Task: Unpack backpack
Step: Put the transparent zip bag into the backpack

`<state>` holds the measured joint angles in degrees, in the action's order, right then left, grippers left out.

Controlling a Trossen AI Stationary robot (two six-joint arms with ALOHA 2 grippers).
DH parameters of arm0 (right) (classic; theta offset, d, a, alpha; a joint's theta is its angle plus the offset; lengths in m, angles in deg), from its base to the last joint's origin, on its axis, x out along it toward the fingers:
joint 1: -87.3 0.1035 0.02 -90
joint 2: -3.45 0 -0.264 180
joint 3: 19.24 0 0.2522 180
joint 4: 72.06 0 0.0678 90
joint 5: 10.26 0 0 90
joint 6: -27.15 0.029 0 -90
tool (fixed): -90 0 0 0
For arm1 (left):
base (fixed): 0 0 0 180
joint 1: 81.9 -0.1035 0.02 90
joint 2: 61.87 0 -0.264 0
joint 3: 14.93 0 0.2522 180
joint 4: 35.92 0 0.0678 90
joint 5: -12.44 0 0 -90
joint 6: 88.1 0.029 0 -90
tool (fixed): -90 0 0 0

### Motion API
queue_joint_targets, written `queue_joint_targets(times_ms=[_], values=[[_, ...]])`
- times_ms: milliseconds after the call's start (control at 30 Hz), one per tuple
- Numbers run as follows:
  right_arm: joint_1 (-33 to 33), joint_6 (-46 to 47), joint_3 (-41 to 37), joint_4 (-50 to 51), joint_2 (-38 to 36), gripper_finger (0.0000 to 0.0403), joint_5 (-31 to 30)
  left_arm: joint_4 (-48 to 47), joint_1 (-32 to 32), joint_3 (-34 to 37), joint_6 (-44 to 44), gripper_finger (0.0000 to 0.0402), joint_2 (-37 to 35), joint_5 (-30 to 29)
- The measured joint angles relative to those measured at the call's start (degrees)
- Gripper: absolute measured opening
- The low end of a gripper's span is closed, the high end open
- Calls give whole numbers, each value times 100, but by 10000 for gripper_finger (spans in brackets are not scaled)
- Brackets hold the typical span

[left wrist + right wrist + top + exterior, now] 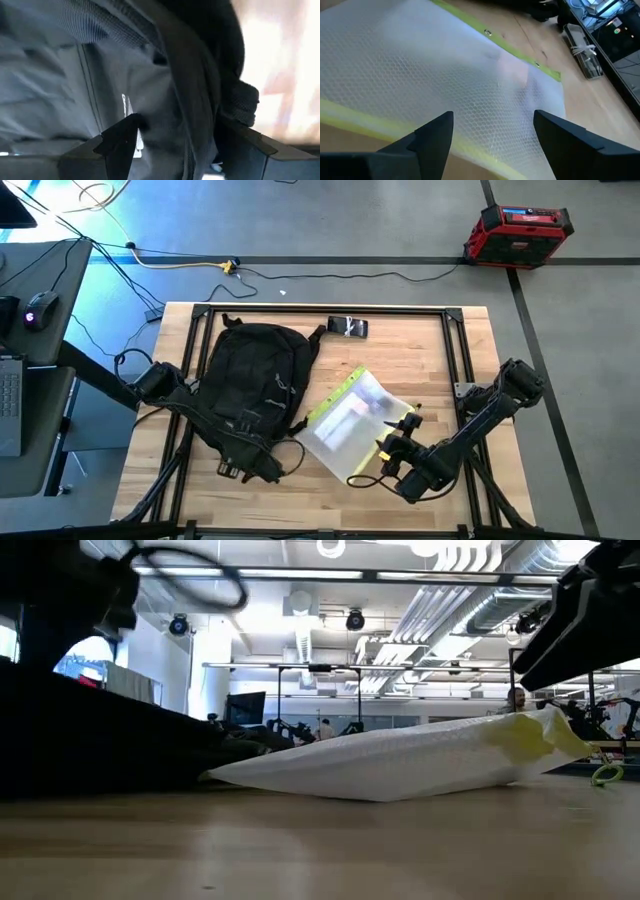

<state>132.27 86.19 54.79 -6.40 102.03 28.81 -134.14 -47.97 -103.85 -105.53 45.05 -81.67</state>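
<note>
The black backpack [252,385] lies flat on the left half of the wooden table [200,500]. To its right, a clear bubble pouch [352,425] with yellow-green edges rests bowed on the wood, its right end raised. My left gripper [243,465] is over the backpack's near end and open. In the left wrist view its fingers [120,145] stand on either side of a fold of black fabric [195,110]. My right gripper [492,137] is open at the pouch's near right corner [395,450], just above the pouch [445,70]. My left gripper points steeply down onto the backpack's near end, with a fabric fold [200,145] running between its open fingers. I cannot tell whether the fingers touch the fabric.
A small dark object [348,327] lies near the table's far edge. A green ring [605,775] sits beyond the pouch's right end. Black frame bars [460,350] run along the table's edges. Bare wood [330,505] lies along the near edge. A red case [517,232] stands on the floor.
</note>
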Motion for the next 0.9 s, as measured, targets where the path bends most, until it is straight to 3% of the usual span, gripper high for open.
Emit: queue_joint_targets(times_ms=[100,200,400,700,900], values=[[0,-4,0,-6,0,264,19,36,2,394,280,225,0,-3],[0,0,0,-13,0,264,37,199,-12,714,647,190,0,-3],[1,0,0,-52,2,264,39,181,-254,523,428,21,0,-97],[-7,-116,0,-58,2,264,36,599,-801,-1539,-954,3,2,-728],[-4,-1038,231,-498,9,264,-121,1218,-1316,-2482,-786,1,2,-1000]])
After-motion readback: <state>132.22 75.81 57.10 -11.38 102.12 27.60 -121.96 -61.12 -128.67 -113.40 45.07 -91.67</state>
